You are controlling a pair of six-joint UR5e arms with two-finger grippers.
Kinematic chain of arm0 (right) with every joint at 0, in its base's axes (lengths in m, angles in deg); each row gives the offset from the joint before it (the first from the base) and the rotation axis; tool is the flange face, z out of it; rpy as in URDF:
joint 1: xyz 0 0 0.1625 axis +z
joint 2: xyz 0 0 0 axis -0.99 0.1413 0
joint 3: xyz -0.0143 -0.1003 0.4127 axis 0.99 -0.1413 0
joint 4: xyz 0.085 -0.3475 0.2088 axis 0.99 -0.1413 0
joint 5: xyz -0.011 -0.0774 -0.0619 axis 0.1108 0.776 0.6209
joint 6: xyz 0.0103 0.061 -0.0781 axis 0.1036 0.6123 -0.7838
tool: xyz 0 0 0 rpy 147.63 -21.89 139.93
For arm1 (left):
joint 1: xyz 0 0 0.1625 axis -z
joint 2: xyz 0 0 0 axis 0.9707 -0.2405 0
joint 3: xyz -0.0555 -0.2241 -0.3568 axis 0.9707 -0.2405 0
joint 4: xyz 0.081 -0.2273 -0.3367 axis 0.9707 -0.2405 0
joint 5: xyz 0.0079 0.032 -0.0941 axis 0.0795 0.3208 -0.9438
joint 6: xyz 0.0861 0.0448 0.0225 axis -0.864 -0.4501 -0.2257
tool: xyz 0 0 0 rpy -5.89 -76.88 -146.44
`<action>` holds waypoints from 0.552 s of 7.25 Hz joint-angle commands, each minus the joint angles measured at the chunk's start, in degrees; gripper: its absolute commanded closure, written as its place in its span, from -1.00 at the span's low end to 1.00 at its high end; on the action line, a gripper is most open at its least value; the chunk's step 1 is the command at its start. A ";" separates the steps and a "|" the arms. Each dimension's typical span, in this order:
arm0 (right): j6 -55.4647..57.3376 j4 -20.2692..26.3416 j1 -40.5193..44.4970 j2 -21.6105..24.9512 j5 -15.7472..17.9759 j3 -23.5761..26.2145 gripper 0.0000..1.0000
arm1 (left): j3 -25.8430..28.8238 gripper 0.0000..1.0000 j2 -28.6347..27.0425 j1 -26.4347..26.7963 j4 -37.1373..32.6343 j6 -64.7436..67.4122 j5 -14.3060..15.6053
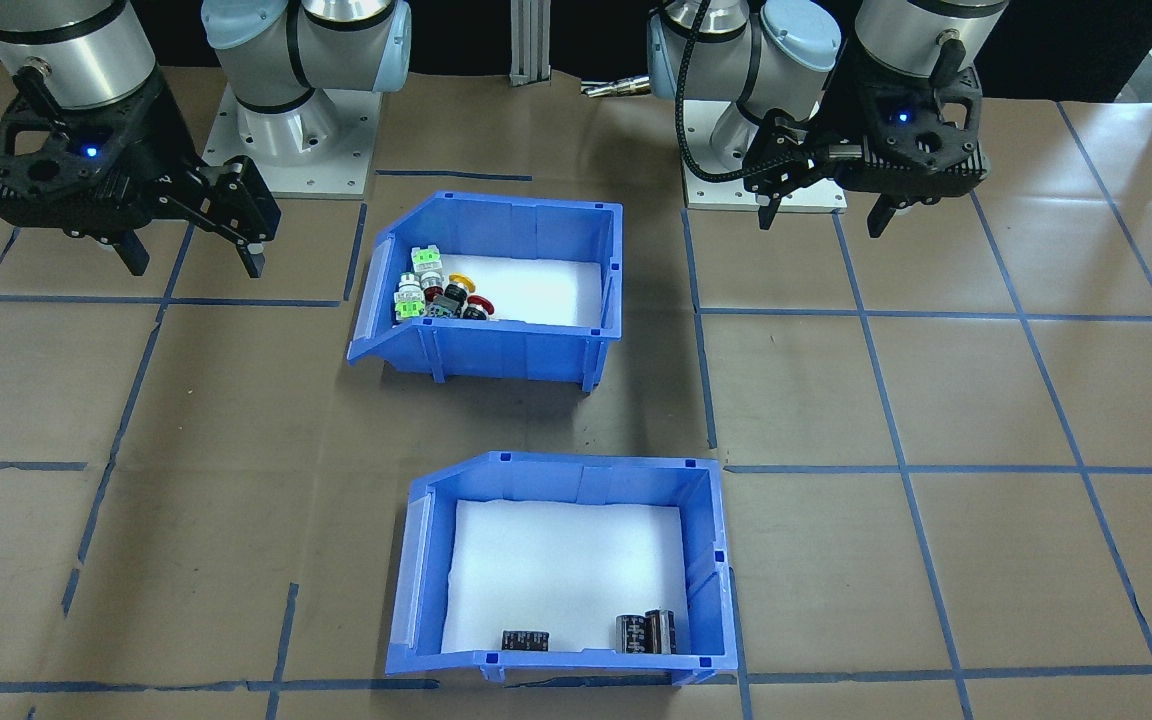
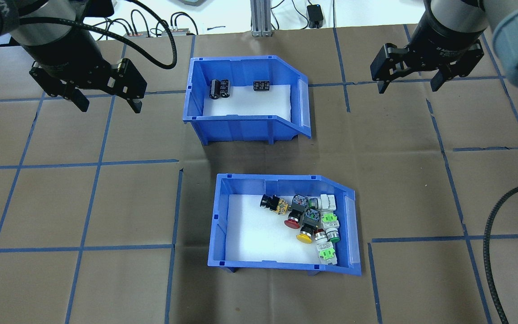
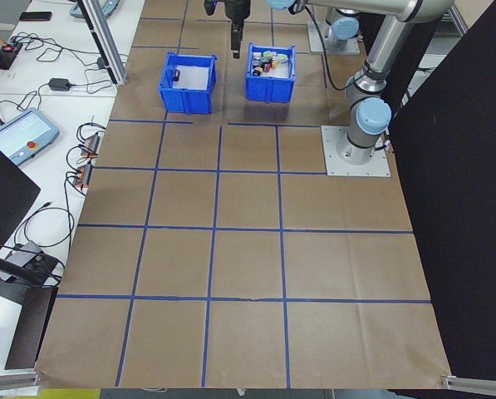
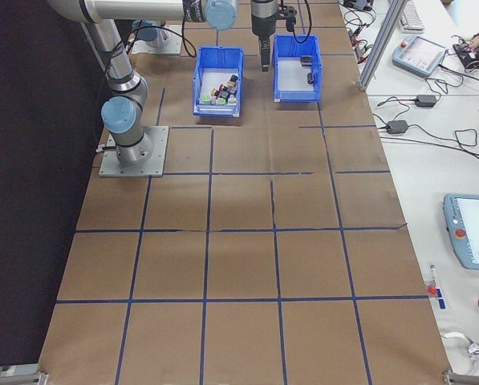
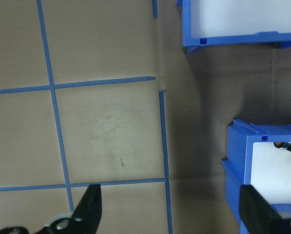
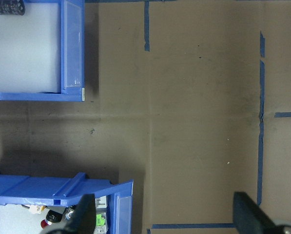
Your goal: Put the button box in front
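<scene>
Sitting near the robot's side of the bench, the button box (image 2: 286, 225) lies between both wide-open, empty end effectors — left end effector (image 2: 106, 101), right end effector (image 2: 409, 83) — its long axis crosswise, neither arm clearly nearer.

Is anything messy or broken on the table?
Nothing broken or spilled. The button box sits a bit crooked against the tape lines, with its buttons heaped at one end. The other bin looks straight.

Taped table (image 2: 106, 202), two bins (image 2: 241, 126)
</scene>
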 commanded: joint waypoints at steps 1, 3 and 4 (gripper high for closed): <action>0.00 0.00 0.00 0.08 -0.02 -0.17 -1.00 | -0.02 -0.96 -0.17 0.00 0.00 -0.54 0.26; -0.09 0.09 0.00 0.00 0.16 -0.26 -1.00 | -0.02 -0.96 -0.26 0.00 0.00 -0.46 -0.18; -0.09 0.26 0.00 0.35 0.25 0.26 -1.00 | -0.02 -0.94 0.00 0.00 0.00 -0.03 -0.27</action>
